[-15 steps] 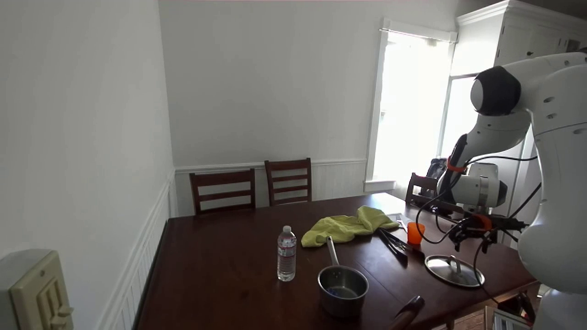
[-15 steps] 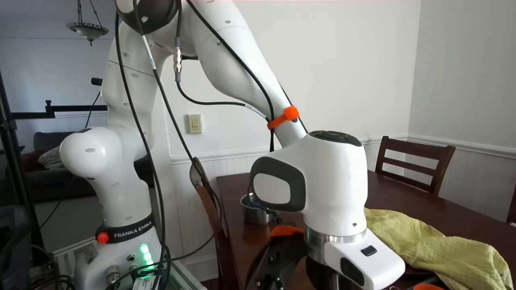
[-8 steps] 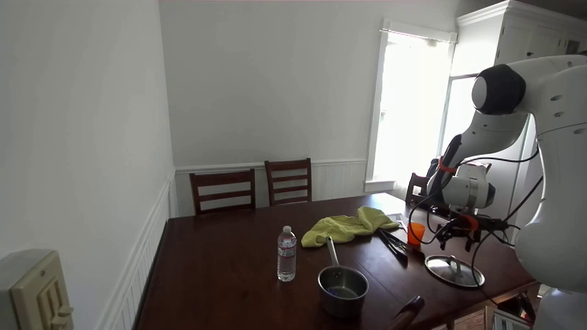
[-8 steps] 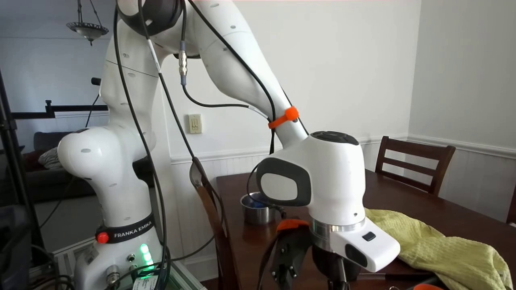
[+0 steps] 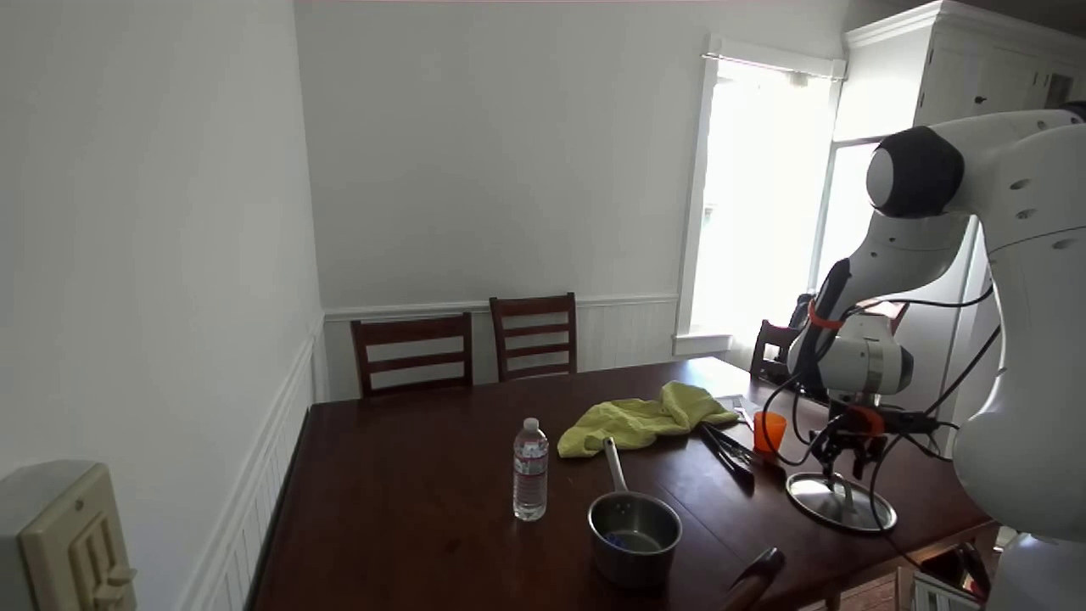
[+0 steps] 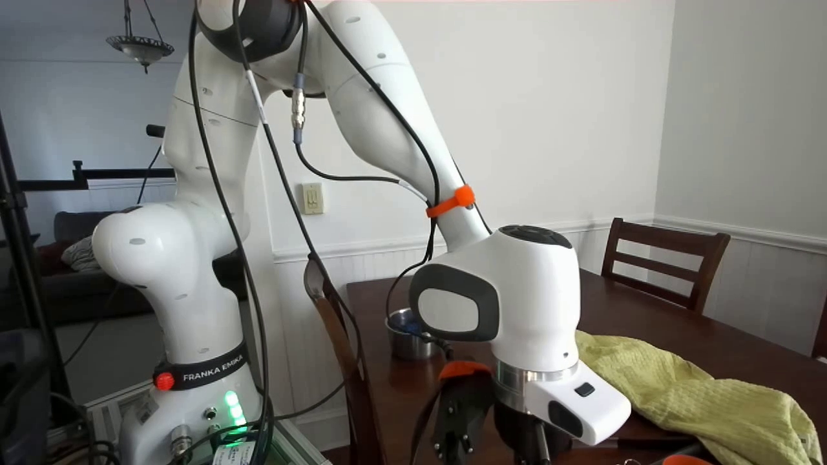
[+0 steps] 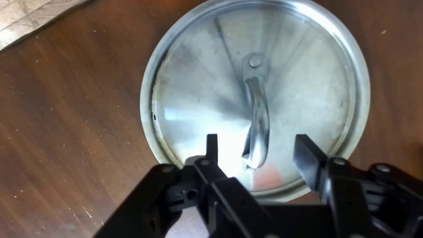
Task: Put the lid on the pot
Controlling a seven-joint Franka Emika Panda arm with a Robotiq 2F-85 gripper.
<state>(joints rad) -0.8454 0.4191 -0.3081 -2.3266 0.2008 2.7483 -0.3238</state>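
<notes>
One water bottle (image 5: pixel 530 477) stands left of the uncovered pot (image 5: pixel 635 564) in an exterior view; if we overshoot, the lid (image 5: pixel 835 508) could topple it. Next: cloth (image 5: pixel 632 423), dark utensil (image 5: pixel 723 451), orange cup (image 5: pixel 769 433), beside our likely path. Further right, the lid lies on the table (image 5: pixel 407 488), our empty gripper (image 7: pixel 255 147) spread wide either side of its handle (image 7: pixel 260 127); a shallow pinch might drop it.

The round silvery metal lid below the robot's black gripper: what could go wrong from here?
The open black gripper appears to straddle the curved, shiny handle of the round silvery metal lid nearer one end, so the lid might tilt or slip when lifted. At the small dark-grey metal pot, it might topple the clear plastic bottle standing nearby.
</notes>
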